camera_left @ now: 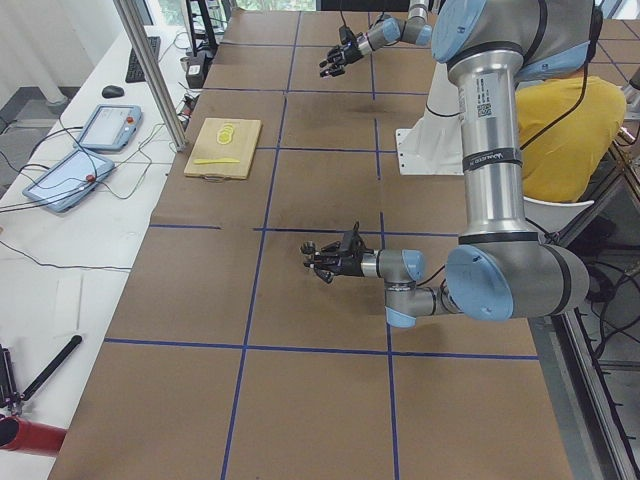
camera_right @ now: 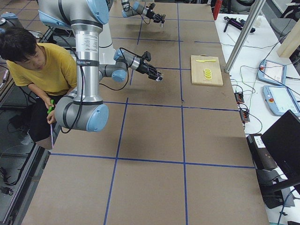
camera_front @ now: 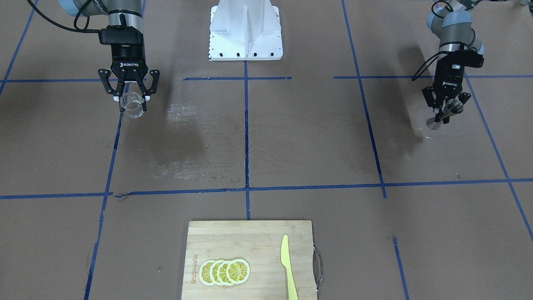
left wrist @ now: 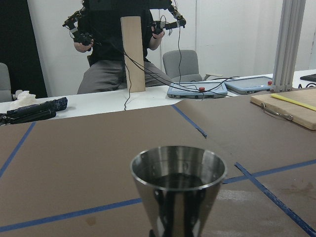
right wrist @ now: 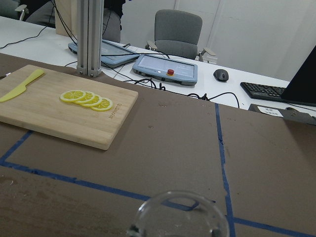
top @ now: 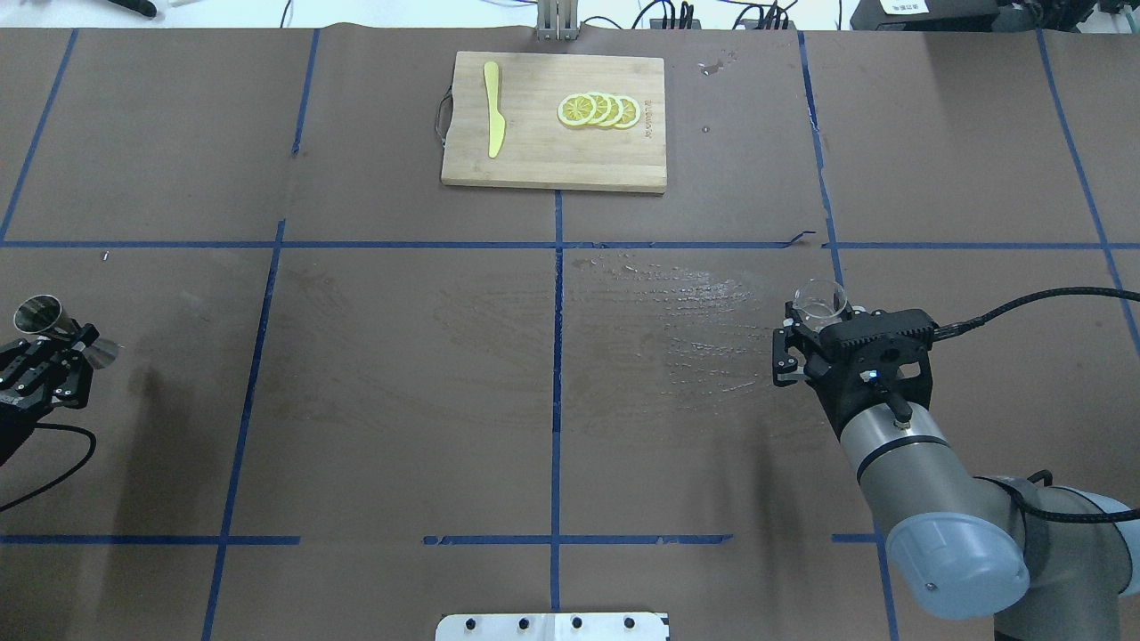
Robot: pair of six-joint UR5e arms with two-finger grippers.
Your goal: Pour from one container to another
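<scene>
The clear glass beaker (camera_front: 134,109) hangs above the table, and my right gripper (camera_front: 132,101) is shut on it from the side. From overhead the beaker (top: 821,301) pokes out beyond the right gripper (top: 821,317) at the table's right. The right wrist view shows only the beaker's rim (right wrist: 180,217) at the bottom edge. The steel jigger (camera_front: 456,107) is held tilted off the table with my left gripper (camera_front: 442,113) shut on its waist. Overhead, the jigger (top: 37,313) and left gripper (top: 69,344) are at the far left edge. The jigger's open cone (left wrist: 177,182) is at the bottom centre of the left wrist view.
A bamboo cutting board (top: 534,156) at the far middle carries lemon slices (top: 598,109) and a yellow knife (top: 493,120). A wet patch (top: 686,294) marks the paper left of the beaker. The white robot base (camera_front: 245,33) is at the near edge. A person (camera_right: 42,65) sits behind the robot.
</scene>
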